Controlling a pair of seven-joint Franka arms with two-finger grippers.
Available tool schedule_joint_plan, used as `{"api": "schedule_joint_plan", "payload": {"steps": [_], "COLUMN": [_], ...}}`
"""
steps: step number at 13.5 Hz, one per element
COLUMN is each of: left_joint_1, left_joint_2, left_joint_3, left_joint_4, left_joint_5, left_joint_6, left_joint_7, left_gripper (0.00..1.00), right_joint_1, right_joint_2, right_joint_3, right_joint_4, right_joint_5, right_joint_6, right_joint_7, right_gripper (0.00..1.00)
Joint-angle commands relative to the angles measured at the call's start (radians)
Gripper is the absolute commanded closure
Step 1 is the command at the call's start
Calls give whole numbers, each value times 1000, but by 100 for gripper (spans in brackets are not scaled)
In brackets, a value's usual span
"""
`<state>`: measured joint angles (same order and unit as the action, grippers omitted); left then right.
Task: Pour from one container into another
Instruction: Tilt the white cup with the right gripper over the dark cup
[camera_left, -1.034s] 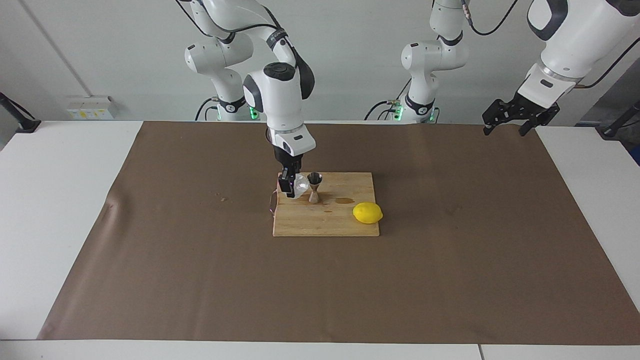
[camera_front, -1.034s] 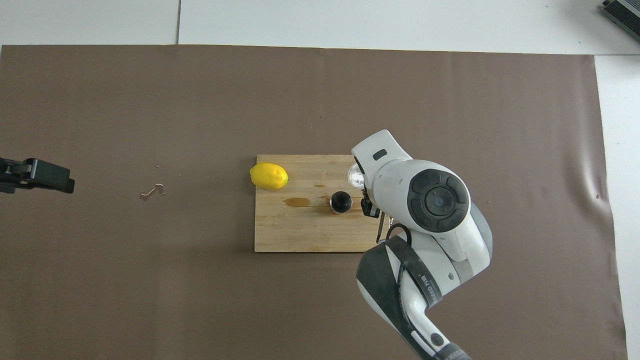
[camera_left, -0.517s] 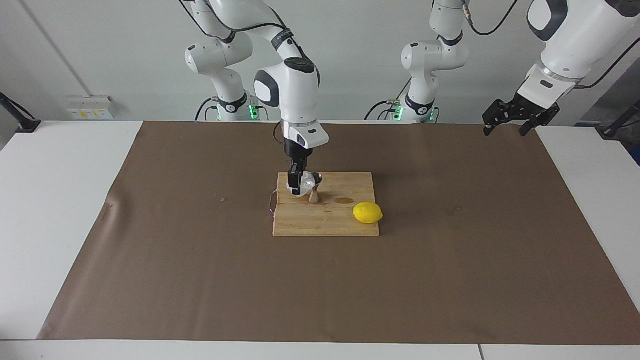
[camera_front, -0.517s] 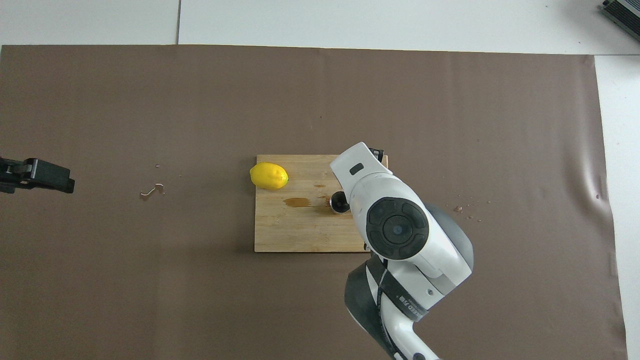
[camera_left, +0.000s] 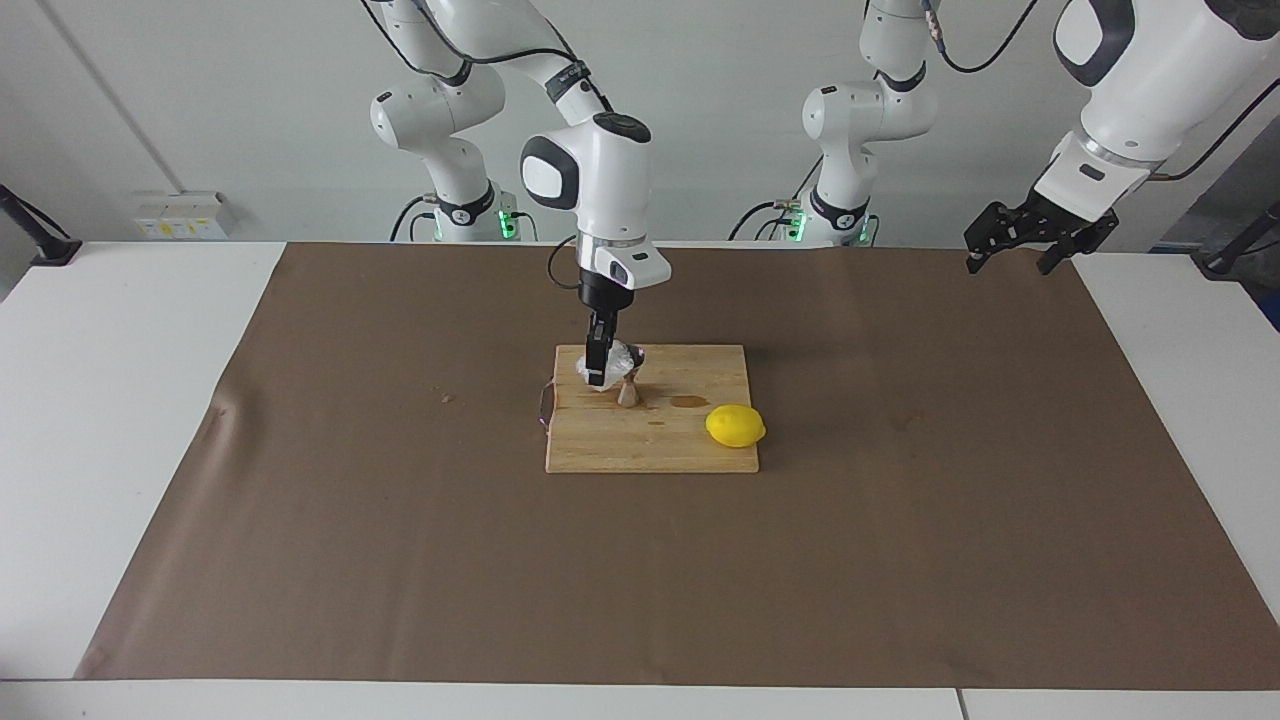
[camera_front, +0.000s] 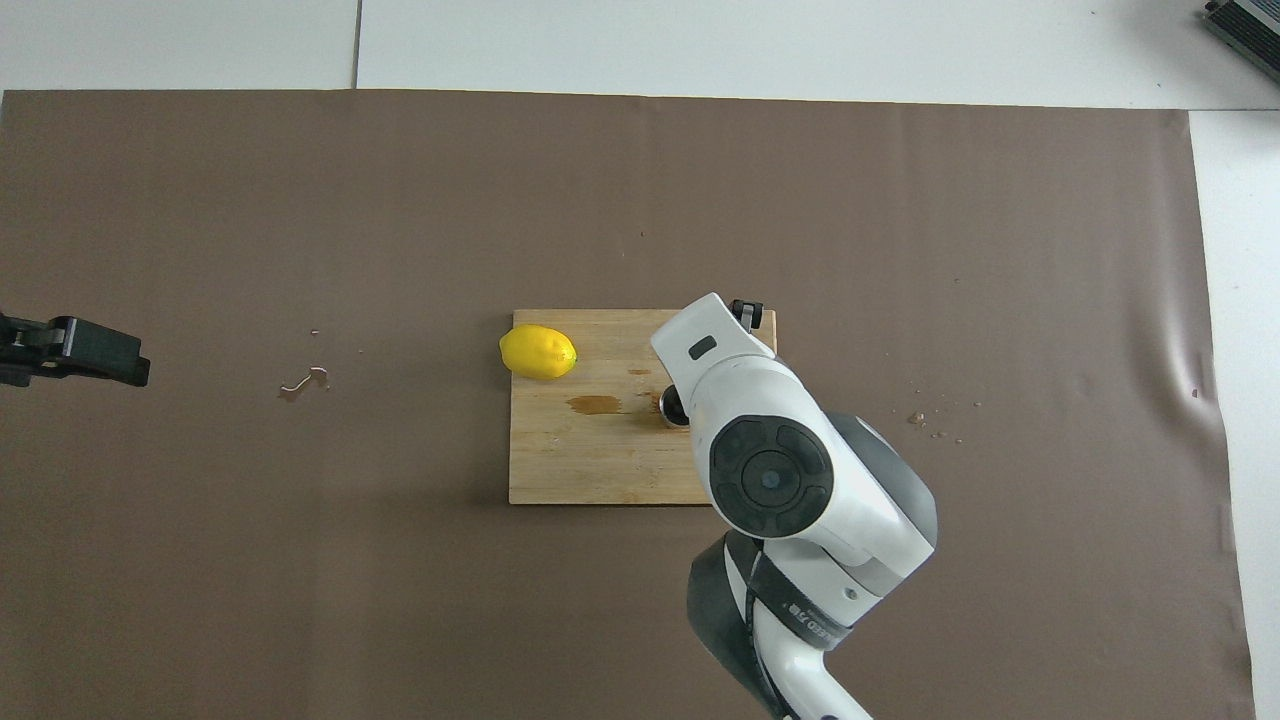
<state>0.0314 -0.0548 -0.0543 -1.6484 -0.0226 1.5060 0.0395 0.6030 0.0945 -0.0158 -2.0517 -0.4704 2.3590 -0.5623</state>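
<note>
Overhead, right pincer (camera_left: 601, 372) with tilted cup (camera_left: 618, 359) over jigger (camera_left: 629, 388)

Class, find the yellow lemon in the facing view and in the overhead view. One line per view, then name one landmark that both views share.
Facing view: lemon on the wooden board's corner toward the left arm's end, farther from the robots.
Overhead view: lemon on that same board corner.
Shared landmark: the dark stain on the board.
</note>
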Motion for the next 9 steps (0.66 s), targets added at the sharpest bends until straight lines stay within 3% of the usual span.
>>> {"api": "schedule_joint_plan", "payload": {"steps": [1,9], "left_joint_1": [-8,-8], "left_joint_2": [-4,-4], "left_joint_3": [4,4], "left_joint_4": [-11,-11], "left_joint_5": [16,15], "left_joint_6": [17,20], "left_joint_7": [-3,-4], "left_gripper": [0,0], "right_joint_1": [6,29], "right_joint_2": [-47,-81], "right_joint_3": [4,5], "right_joint_4": [-50,-100], "right_joint_5": [-91,-235], "right_joint_6": [-4,-4], "right_joint_7": [74,142], "right_gripper": [95,95]}}
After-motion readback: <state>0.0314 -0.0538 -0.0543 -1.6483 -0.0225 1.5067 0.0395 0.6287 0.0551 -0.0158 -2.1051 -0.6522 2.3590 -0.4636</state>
